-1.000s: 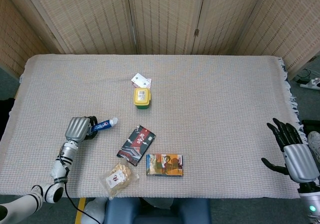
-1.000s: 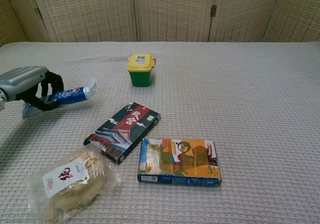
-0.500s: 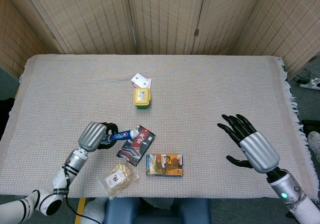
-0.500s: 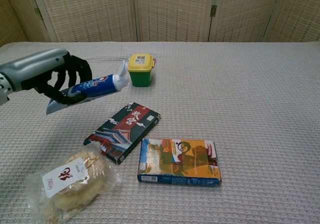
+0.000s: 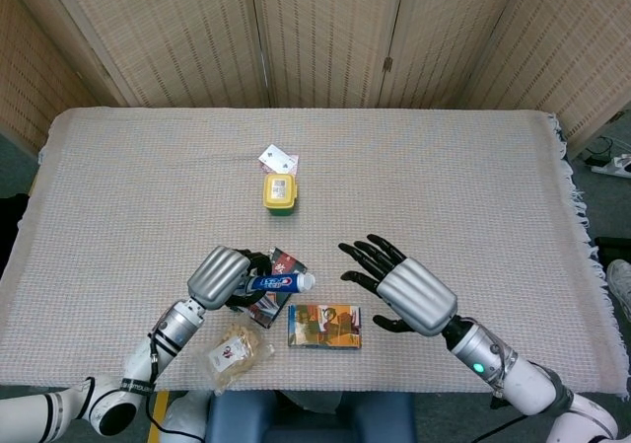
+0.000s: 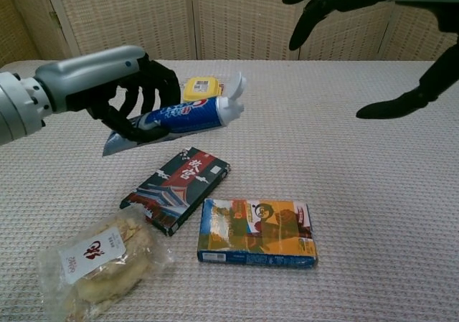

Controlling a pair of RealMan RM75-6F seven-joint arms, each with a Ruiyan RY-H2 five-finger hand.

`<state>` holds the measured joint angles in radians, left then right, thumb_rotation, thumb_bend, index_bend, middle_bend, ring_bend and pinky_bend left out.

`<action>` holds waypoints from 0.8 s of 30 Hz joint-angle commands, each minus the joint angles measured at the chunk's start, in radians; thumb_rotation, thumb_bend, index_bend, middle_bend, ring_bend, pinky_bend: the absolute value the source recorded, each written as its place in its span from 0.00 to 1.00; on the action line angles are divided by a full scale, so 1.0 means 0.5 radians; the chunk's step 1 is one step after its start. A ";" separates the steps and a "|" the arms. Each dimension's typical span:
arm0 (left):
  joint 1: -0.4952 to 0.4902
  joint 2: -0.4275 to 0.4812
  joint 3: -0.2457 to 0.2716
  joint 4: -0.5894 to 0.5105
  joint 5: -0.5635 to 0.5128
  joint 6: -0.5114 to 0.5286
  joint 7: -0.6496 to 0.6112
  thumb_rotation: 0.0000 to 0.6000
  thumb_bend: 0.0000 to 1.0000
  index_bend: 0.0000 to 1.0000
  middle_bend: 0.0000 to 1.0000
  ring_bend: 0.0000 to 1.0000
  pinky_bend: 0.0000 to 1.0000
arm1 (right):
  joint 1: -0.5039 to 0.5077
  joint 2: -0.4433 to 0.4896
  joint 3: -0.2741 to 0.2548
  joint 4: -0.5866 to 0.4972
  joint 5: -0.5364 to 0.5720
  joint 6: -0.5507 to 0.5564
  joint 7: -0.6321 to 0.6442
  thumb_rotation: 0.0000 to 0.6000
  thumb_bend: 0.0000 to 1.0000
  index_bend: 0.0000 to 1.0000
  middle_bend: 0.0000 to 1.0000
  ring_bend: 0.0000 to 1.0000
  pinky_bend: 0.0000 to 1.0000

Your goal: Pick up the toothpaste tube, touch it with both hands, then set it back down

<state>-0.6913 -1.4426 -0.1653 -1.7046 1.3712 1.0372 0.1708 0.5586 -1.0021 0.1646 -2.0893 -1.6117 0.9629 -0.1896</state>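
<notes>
Blue-white toothpaste tube (image 6: pixel 183 115), yellow tub (image 5: pixel 279 191)

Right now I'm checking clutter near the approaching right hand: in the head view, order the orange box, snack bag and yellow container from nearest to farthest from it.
Measured from the right hand:
1. Orange box, just to its left, at the near edge.
2. Yellow container, up and left, toward the table's far side.
3. Snack bag, farthest left, by the near edge.

A staged test room: a cloth-covered table (image 5: pixel 473 167) ringed from 10 to 2 o'clock by woven folding screens (image 5: pixel 325 38) (power strip (image 5: pixel 619 166) on the floor at 3 o'clock).
</notes>
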 commanded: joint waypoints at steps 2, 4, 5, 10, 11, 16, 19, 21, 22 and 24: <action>-0.029 -0.039 -0.015 -0.017 -0.062 -0.026 0.063 1.00 0.76 0.77 0.81 0.72 0.69 | 0.072 -0.077 0.029 -0.010 0.081 -0.061 -0.067 1.00 0.29 0.26 0.01 0.00 0.00; -0.037 -0.056 -0.018 -0.020 -0.078 -0.027 0.084 1.00 0.76 0.77 0.81 0.72 0.69 | 0.100 -0.110 0.036 0.000 0.109 -0.077 -0.088 1.00 0.29 0.26 0.01 0.00 0.00; -0.042 -0.068 -0.020 -0.023 -0.086 -0.024 0.095 1.00 0.76 0.77 0.81 0.72 0.69 | 0.121 -0.136 0.042 0.009 0.132 -0.091 -0.106 1.00 0.29 0.26 0.01 0.00 0.00; -0.057 -0.108 -0.032 -0.026 -0.118 -0.014 0.121 1.00 0.76 0.77 0.81 0.72 0.69 | 0.199 -0.243 0.055 0.051 0.229 -0.137 -0.199 1.00 0.29 0.27 0.02 0.00 0.00; -0.058 -0.113 -0.034 -0.024 -0.127 -0.014 0.118 1.00 0.76 0.76 0.81 0.72 0.69 | 0.211 -0.258 0.054 0.056 0.246 -0.145 -0.214 1.00 0.29 0.27 0.02 0.00 0.00; -0.057 -0.123 -0.033 -0.009 -0.139 -0.006 0.092 1.00 0.77 0.76 0.81 0.72 0.69 | 0.244 -0.301 0.043 0.074 0.322 -0.156 -0.267 1.00 0.29 0.27 0.02 0.00 0.00; -0.051 -0.119 -0.026 0.001 -0.131 0.007 0.073 1.00 0.77 0.76 0.81 0.72 0.69 | 0.251 -0.305 0.026 0.082 0.363 -0.153 -0.284 1.00 0.29 0.28 0.02 0.00 0.00; -0.049 -0.118 -0.027 0.008 -0.122 0.015 0.054 1.00 0.77 0.76 0.81 0.72 0.69 | 0.253 -0.299 0.019 0.085 0.386 -0.149 -0.294 1.00 0.29 0.28 0.02 0.00 0.00; -0.047 -0.115 -0.026 0.013 -0.116 0.021 0.040 1.00 0.77 0.76 0.81 0.72 0.69 | 0.251 -0.295 0.014 0.090 0.406 -0.142 -0.303 1.00 0.29 0.28 0.02 0.00 0.00; -0.042 -0.110 -0.025 0.022 -0.104 0.030 0.017 1.00 0.77 0.76 0.81 0.72 0.69 | 0.249 -0.287 0.005 0.093 0.438 -0.132 -0.319 1.00 0.29 0.28 0.02 0.00 0.00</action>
<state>-0.7136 -1.4991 -0.1782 -1.6958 1.3164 1.0499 0.1827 0.6837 -1.1488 0.1712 -2.0447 -1.4017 0.8930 -0.3432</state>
